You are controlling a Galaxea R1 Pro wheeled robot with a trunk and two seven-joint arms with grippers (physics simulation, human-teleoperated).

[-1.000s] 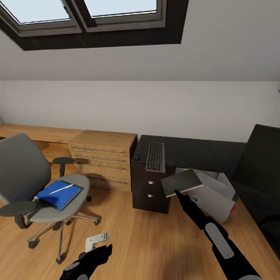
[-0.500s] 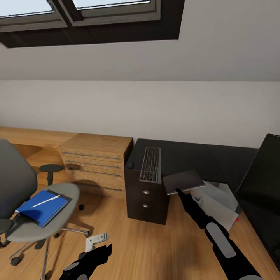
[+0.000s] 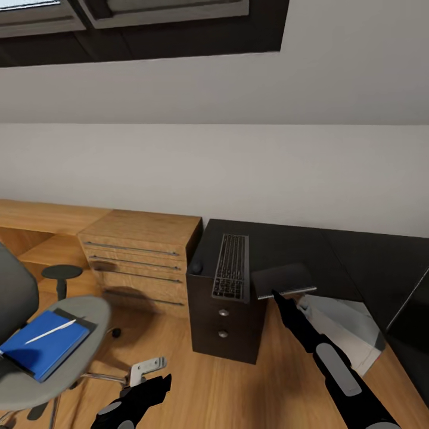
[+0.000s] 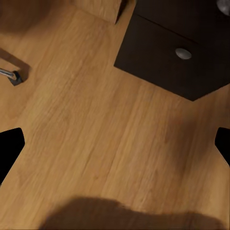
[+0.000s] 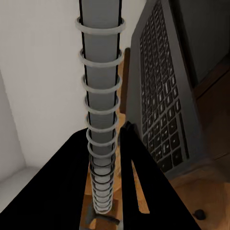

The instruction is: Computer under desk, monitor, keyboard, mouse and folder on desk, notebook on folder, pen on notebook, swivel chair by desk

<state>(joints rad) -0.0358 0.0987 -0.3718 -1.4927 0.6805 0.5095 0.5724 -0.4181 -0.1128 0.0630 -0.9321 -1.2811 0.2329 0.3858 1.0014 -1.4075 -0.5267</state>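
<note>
— What do the two grippers hold?

— The left gripper hangs low over the wood floor with its fingers spread wide and nothing between them. The right gripper is clamped on the spiral-bound edge of the notebook, which it carries flat at the front edge of the desk.

— Which way does the notebook lie?

— In the right wrist view its ring spine runs straight away from the fingers, alongside the keyboard.

— And the rest?

— The keyboard's long axis points toward the wall, over the dark drawers. A small dark round object, perhaps the mouse, sits beside it. The computer lies tilted under the desk. To the left, the chair carries the blue folder with the pen on top. A wooden cabinet stands behind.
</note>
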